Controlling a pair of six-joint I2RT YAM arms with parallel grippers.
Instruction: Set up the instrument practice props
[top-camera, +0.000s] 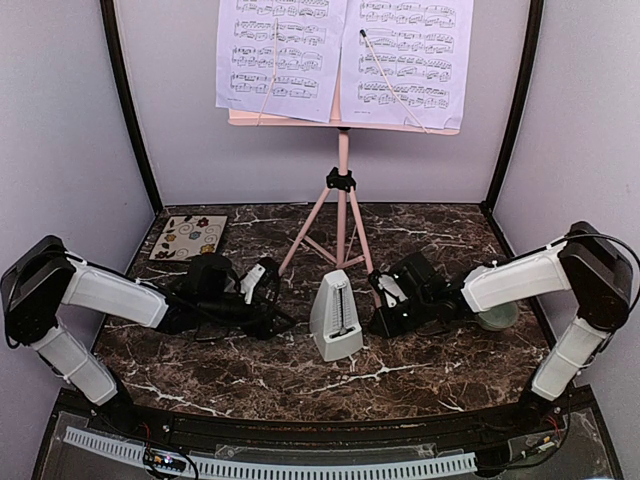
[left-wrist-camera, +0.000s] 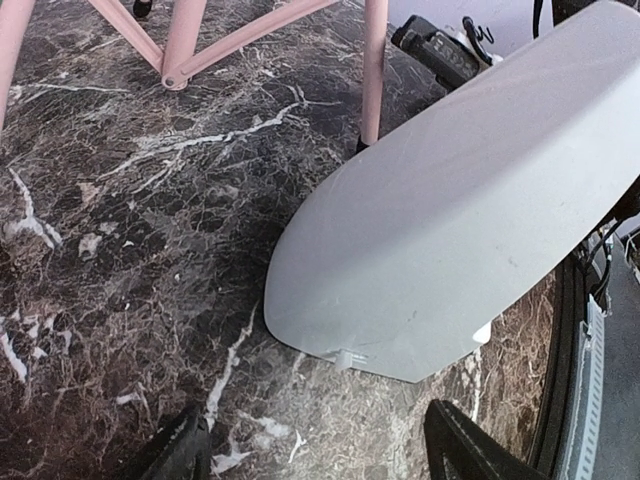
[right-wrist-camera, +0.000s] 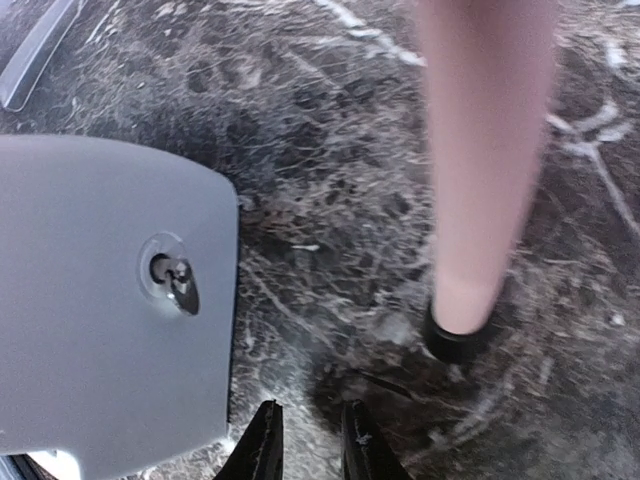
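Top external view has both arms reaching in low over the worktop (top-camera: 250, 370) from either side, elbows raised, forearms sloping down toward the middle. The left gripper (top-camera: 268, 300) lies close above the dark marble just left of the metronome (top-camera: 335, 315), pointing right at it. In the left wrist view its fingertips (left-wrist-camera: 185, 452) stand wide apart with only marble between them; the metronome's pale face lies just ahead, untouched.

The right gripper (top-camera: 383, 305) lies low just right of the metronome, pointing left. In the right wrist view its fingertips (right-wrist-camera: 262, 445) are only narrowly apart and grip nothing. They aim at the bare strip between the metronome's side, which has a small metal fitting (right-wrist-camera: 175, 282) in a round recess, and a pink stand leg (right-wrist-camera: 480, 150) ending in a black foot (right-wrist-camera: 455, 342).

The metronome stands upright at the centre of the worktop, between the two grippers and near the tripod feet. The pink music stand (top-camera: 343, 180) stands behind it at the far middle, with the sheet-music pages (top-camera: 285, 55) spread across its desk.

A floral coaster (top-camera: 188, 237) lies flat at the far left. A pale green bowl (top-camera: 500, 318) sits at the right, largely hidden behind the right forearm.
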